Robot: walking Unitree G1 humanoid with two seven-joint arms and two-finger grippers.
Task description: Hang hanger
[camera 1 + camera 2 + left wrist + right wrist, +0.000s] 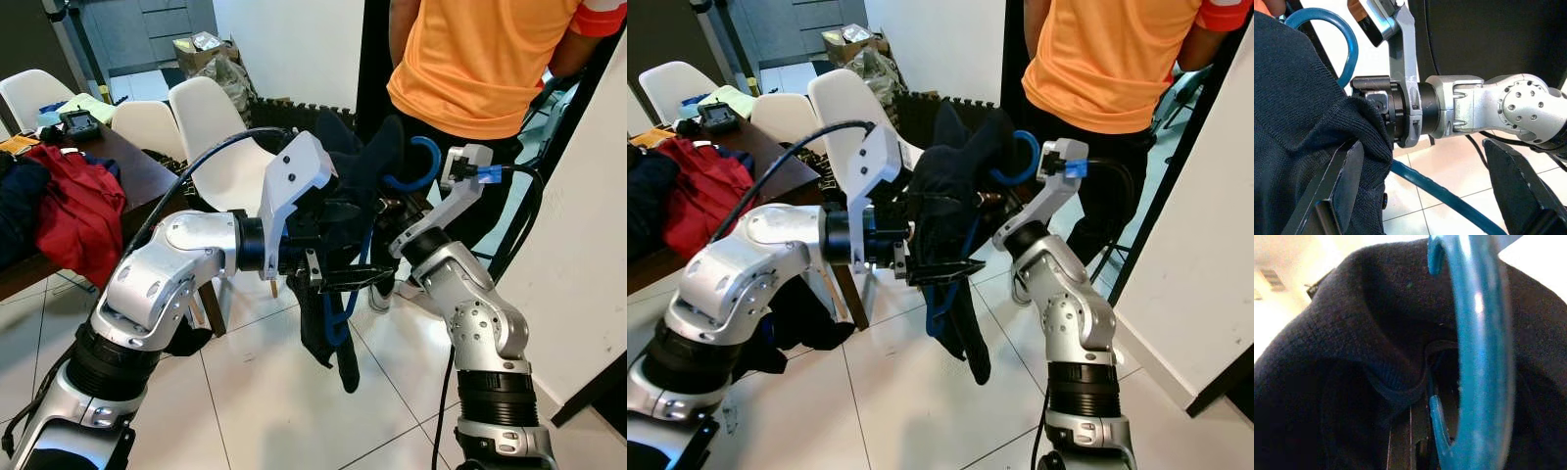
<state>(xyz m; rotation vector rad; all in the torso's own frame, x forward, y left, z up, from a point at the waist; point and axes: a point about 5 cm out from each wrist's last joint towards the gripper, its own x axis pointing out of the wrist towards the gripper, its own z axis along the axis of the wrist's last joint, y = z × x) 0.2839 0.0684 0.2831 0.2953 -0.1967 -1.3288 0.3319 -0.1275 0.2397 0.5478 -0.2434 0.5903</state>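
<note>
A blue plastic hanger with its hook [426, 162] up carries a dark knit garment [333, 323] that hangs down toward the floor, held in the air in front of me. My left gripper [358, 245] is open, its two black fingers [1337, 196] spread wide on either side of the hanger's lower bar [1449, 196], one finger against the knit. My right gripper [390, 209] reaches in from the right below the hook, mostly buried under the garment, and is shut on the hanger's neck [1442, 431].
A person in an orange shirt [480, 59] stands close behind the hanger. To the left is a wooden table [137, 166] with red and dark clothes [73, 211] and white chairs [211, 137]. A white panel [588, 225] borders the right side.
</note>
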